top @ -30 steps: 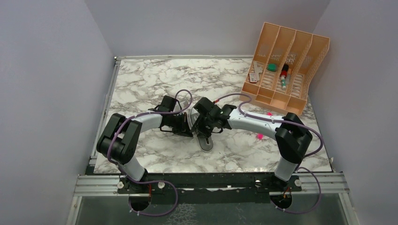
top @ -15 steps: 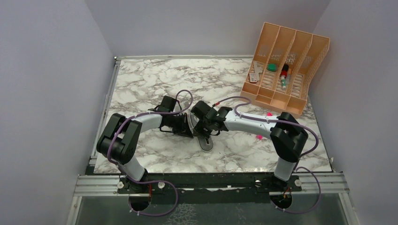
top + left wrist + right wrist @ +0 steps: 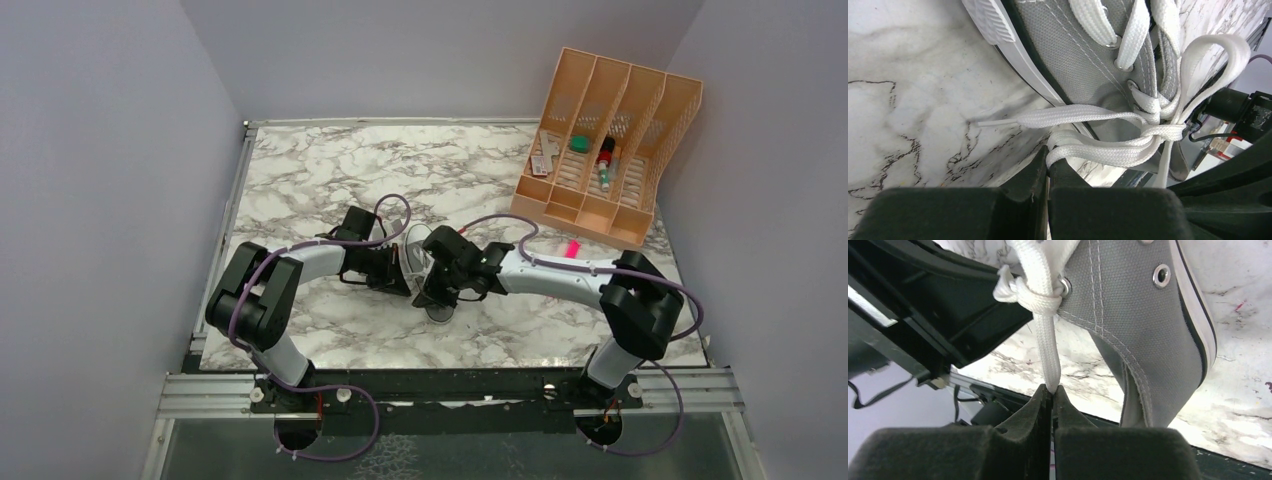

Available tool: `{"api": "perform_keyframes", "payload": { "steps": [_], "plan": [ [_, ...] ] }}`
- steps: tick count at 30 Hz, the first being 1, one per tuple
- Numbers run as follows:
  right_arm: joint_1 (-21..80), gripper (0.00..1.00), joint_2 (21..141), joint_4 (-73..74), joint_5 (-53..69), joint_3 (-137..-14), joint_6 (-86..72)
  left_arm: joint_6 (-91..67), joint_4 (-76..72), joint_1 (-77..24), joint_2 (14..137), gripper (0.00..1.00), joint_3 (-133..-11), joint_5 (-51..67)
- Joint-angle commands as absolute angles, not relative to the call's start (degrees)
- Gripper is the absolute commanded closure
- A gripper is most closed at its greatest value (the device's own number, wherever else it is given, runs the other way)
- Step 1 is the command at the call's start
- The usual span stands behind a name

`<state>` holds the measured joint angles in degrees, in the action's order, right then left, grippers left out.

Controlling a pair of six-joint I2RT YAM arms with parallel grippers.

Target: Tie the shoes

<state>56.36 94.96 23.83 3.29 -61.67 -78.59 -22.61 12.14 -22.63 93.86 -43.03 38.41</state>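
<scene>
The shoes are one grey canvas sneaker [image 3: 438,308] with white laces, lying mid-table between both arms. In the left wrist view its side [image 3: 1083,65] fills the top, with a knot [image 3: 1163,131] and a loop [image 3: 1218,60] rising from it. My left gripper [image 3: 1049,162] is shut on a second, doubled lace loop [image 3: 1098,152]; a free lace end [image 3: 1048,117] lies on the marble. My right gripper [image 3: 1053,389] is shut on a taut lace strand [image 3: 1047,350] running from the knot [image 3: 1030,295] beside the sneaker's heel side [image 3: 1143,325]. From above, both grippers [image 3: 400,275] [image 3: 430,287] crowd the shoe.
A peach slotted organizer [image 3: 610,150] holding small items stands at the back right. Pink scraps [image 3: 572,248] lie on the marble table [image 3: 320,180] near it. Grey walls close in on three sides. A metal rail [image 3: 450,385] runs along the near edge.
The right gripper has closed on the lace strand, and its arm has shifted toward the near side of the shoe. The left arm has stayed put, still gripping its loop.
</scene>
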Motion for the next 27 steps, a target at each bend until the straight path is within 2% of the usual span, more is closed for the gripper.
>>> {"api": "perform_keyframes", "payload": {
  "steps": [1, 13, 15, 19, 23, 25, 27],
  "plan": [
    [57.0, 0.94, 94.0, 17.5, 9.0, -58.8, -73.0, -21.4, 11.7, -22.9, 92.9, 1.00, -44.3, 40.4],
    [59.0, 0.91, 93.9, 14.2, 10.1, -56.0, -71.1, -21.4, 11.6, -22.9, 92.8, 1.00, -44.2, 40.7],
    [59.1, 0.88, 94.4, 14.3, 9.9, -56.4, -71.0, -21.3, 11.6, -23.0, 93.0, 1.00, -44.1, 40.9],
    [59.2, 0.69, 94.0, 16.1, 10.0, -59.8, -65.7, -21.2, 11.6, -23.0, 93.0, 1.00, -44.2, 41.0],
    [59.1, 0.42, 91.1, 25.8, 9.2, -66.1, -57.9, -21.0, 11.6, -22.9, 93.4, 1.00, -44.3, 41.4],
    [58.8, 0.34, 88.8, 30.8, 7.8, -68.2, -53.9, -21.0, 11.6, -22.9, 93.7, 1.00, -44.5, 41.8],
    [57.6, 0.31, 86.2, 33.3, 7.2, -69.4, -49.7, -20.9, 11.7, -22.9, 93.8, 1.00, -44.6, 41.9]
  ]
}}
